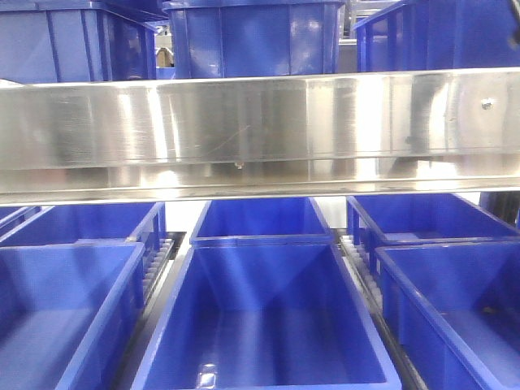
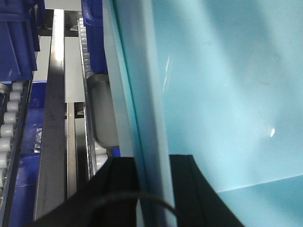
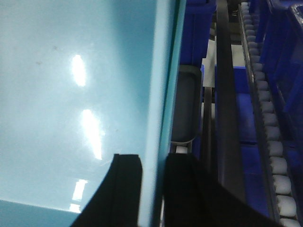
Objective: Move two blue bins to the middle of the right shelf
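Observation:
A pale sky-blue bin (image 2: 222,85) fills the left wrist view. My left gripper (image 2: 152,163) is shut on its left wall, one black finger (image 2: 120,175) outside and the other inside. In the right wrist view a pale sky-blue bin (image 3: 71,94) fills the left half. There my right gripper (image 3: 154,161) is shut on the bin's right wall, with one finger (image 3: 125,179) inside. Whether both views show the same bin or two bins I cannot tell. The front view shows neither a pale bin nor a gripper.
Dark royal-blue bins (image 1: 268,317) stand in rows under a steel shelf beam (image 1: 260,130), with more above it. Roller tracks (image 3: 270,142) and metal rails (image 2: 54,118) run beside the held bin. A grey rounded object (image 2: 102,113) lies close to its wall.

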{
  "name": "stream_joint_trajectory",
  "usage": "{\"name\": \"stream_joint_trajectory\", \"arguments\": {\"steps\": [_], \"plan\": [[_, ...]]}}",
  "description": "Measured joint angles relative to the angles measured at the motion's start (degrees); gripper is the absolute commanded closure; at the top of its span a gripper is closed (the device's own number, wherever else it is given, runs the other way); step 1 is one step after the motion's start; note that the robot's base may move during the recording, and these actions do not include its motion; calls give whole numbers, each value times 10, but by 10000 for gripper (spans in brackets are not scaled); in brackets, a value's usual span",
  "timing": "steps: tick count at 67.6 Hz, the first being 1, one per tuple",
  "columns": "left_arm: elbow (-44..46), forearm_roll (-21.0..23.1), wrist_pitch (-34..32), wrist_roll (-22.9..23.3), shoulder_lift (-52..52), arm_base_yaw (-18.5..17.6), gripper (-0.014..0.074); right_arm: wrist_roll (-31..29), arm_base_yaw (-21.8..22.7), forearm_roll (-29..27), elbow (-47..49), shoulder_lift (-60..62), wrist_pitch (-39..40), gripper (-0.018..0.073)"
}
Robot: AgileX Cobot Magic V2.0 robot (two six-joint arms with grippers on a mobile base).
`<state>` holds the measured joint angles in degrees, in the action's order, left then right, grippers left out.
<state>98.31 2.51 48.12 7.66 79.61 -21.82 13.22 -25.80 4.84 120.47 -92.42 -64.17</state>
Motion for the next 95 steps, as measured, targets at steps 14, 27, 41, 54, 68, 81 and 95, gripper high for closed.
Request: {"name": "stream_joint_trajectory", "arguments": {"steps": [14, 27, 41, 54, 68, 81, 95], "plan": [[0, 0, 0, 0, 0, 0, 707, 0, 0, 0, 0, -1, -4, 713], [0, 0, 0, 0, 0, 0, 707, 0, 0, 0, 0, -1, -4, 713], [0, 0, 0, 0, 0, 0, 707, 0, 0, 0, 0, -1, -4, 713], [0, 0, 0, 0, 0, 0, 707, 0, 0, 0, 0, -1, -4, 713], [0, 0, 0, 0, 0, 0, 707, 0, 0, 0, 0, -1, -4, 713], [0, 0, 0, 0, 0, 0, 707, 0, 0, 0, 0, -1, -4, 713], [0, -1, 0, 0, 0, 0, 707, 0, 0, 0, 0, -2, -4, 713]]}}
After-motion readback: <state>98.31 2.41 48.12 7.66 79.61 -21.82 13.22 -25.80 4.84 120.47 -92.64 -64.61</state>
